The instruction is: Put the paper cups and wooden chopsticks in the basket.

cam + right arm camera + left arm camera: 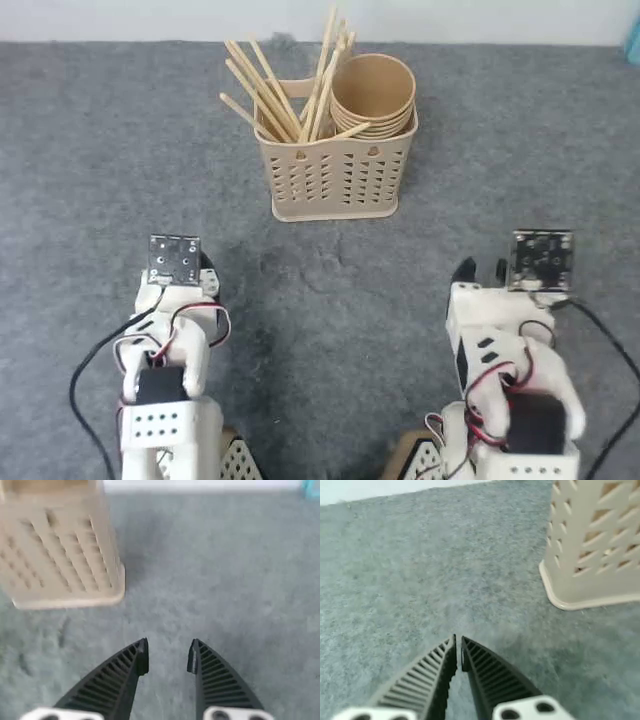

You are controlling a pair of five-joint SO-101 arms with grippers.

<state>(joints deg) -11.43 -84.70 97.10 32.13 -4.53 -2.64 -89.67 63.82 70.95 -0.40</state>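
Note:
A beige slotted basket [335, 180] stands at the far middle of the grey carpet. A stack of brown paper cups [372, 92] sits in its right half. Several wooden chopsticks [272, 95] stand fanned in its left half, some leaning over the cups. My left gripper [458, 645] is shut and empty, low over the carpet, well short of the basket [585, 545]. My right gripper [167, 656] is open with nothing between its fingers, also short of the basket [55, 555]. From above, the right gripper [482, 270] sits at the near right.
Grey carpet [100, 150] covers the whole work area, bare between the arms and the basket. The left arm [165, 345] sits at the near left with its cables. A pale strip runs along the far edge.

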